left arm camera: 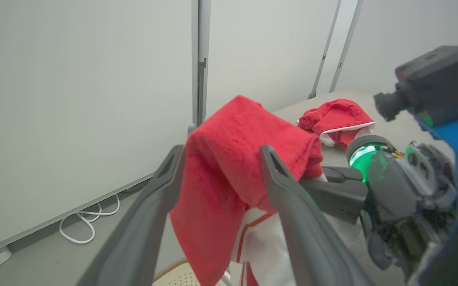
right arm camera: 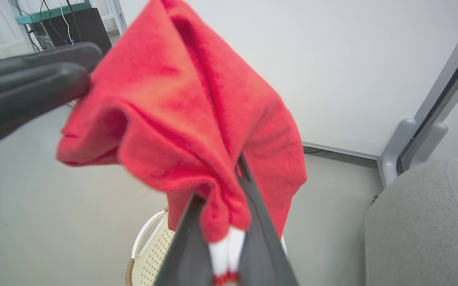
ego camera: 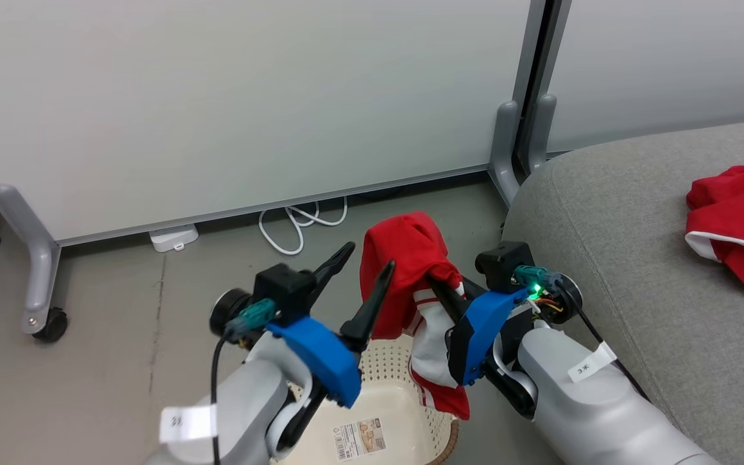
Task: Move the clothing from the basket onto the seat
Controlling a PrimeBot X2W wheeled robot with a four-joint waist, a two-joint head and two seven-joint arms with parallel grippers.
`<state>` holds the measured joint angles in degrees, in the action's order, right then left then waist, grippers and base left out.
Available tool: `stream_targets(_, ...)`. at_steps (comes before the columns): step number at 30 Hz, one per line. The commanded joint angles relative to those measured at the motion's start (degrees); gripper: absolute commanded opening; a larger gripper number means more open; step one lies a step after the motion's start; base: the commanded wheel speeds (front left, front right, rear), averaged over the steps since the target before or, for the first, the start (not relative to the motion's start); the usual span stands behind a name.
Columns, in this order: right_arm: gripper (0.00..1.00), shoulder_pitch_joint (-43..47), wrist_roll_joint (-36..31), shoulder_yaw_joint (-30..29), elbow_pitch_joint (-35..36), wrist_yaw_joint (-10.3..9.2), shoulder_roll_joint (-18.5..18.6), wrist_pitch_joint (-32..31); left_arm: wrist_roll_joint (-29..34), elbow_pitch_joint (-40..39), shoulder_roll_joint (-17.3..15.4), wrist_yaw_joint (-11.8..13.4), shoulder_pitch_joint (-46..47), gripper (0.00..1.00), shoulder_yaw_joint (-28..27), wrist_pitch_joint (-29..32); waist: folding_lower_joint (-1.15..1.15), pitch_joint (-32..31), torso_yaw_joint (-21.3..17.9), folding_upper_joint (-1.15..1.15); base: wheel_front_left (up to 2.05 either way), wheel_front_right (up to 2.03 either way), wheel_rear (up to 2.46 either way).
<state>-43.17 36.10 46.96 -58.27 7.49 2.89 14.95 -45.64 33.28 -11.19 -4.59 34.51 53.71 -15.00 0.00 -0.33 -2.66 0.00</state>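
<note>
Head view: held red garment [ego camera: 411, 258] above basket [ego camera: 398, 400].
Pinched it in tight-clamped right gripper [ego camera: 442, 290]; had left gripper [ego camera: 362, 278] gaping wide, gripping nothing, over basket; had second garment [ego camera: 737, 219] on seat [ego camera: 604, 226], right of basket.

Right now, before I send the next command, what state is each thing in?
hanging garment: lifted, draped above the basket.
right gripper: shut on the hanging garment.
left gripper: open, fingers spread beside the hanging garment.
second garment: lying crumpled on the seat.
basket: upright on the floor, no clothing seen inside.
seat: holds the second garment.
</note>
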Motion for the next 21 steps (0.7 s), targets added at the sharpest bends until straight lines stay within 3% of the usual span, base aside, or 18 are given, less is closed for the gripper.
stream_targets(1,0.0,-0.4,-0.7,-0.6,0.6,0.01,0.0,0.3,1.6,-1.9,-1.0,0.4,-2.8,1.0,-1.8,-0.3,0.0,0.1,0.0,0.0,0.0,0.0,0.0)
stream_targets(9,0.0,0.8,-4.2,-4.9,2.4,0.01,0.0,0.3,11.2,-13.9,-4.2,0.5,-18.5,1.0,-16.2,-0.3,0.0,0.8,0.1,0.0,0.0,0.0,0.0)
stream_targets(15,0.0,2.0,-6.6,-7.9,3.2,0.01,0.0,0.3,16.4,-17.0,-3.5,-0.4,-25.7,1.0,-24.5,-0.3,0.0,1.1,0.3,0.0,0.0,0.0,0.0)
stream_targets(21,0.0,3.3,-7.9,-9.5,4.0,0.01,0.0,0.3,19.8,-17.6,-1.9,-1.6,-28.7,1.0,-29.3,-0.3,0.0,1.1,0.4,0.0,0.0,0.0,0.0)
